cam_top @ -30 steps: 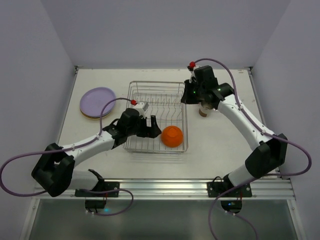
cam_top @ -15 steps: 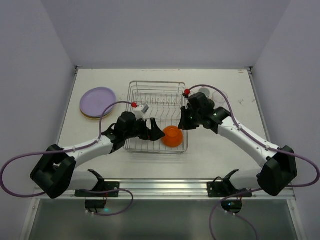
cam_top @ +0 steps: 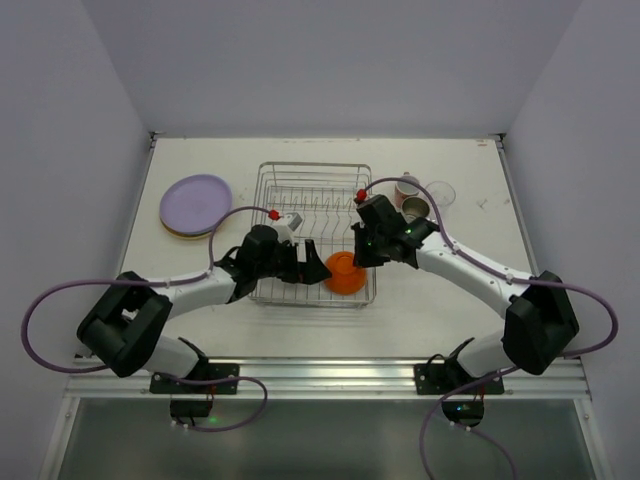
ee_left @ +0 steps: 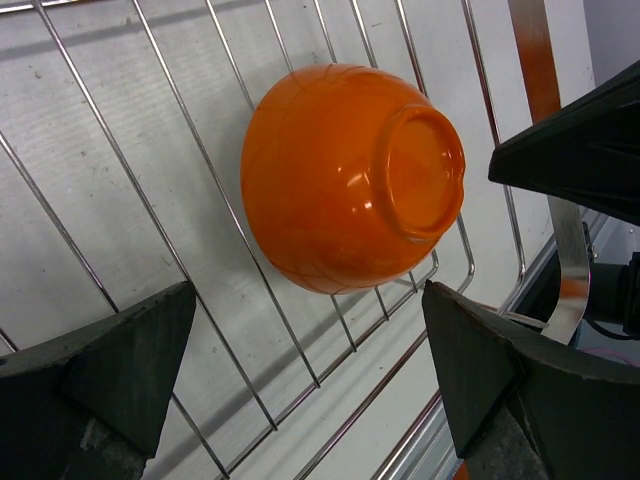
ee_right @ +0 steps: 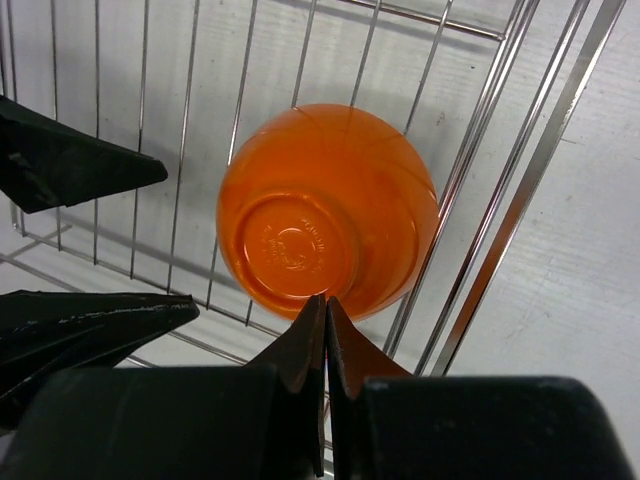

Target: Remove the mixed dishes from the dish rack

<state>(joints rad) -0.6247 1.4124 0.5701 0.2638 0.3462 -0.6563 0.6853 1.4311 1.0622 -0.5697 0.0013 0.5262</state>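
The orange bowl (cam_top: 345,272) lies upside down in the front right corner of the dish rack (cam_top: 314,166), a silver wire basket. The left wrist view shows the bowl (ee_left: 350,175) just ahead of my open left gripper (ee_left: 305,380), on the rack wires (ee_left: 300,345). My left gripper (cam_top: 312,262) is to the bowl's left, not touching it. My right gripper (cam_top: 358,255) hangs over the bowl's right side. Its shut tips (ee_right: 325,300) point at the bowl's (ee_right: 330,210) near edge and hold nothing.
A stack of plates with a lavender one on top (cam_top: 196,204) sits left of the rack. A pink mug (cam_top: 407,188), a silver cup (cam_top: 416,208) and a clear glass (cam_top: 441,192) stand right of it. The rack's rim bar (ee_right: 530,160) runs close beside the bowl.
My right arm swung from the cup spot at the back right down and left to the bowl. The left gripper edged a little closer to the bowl, still open.
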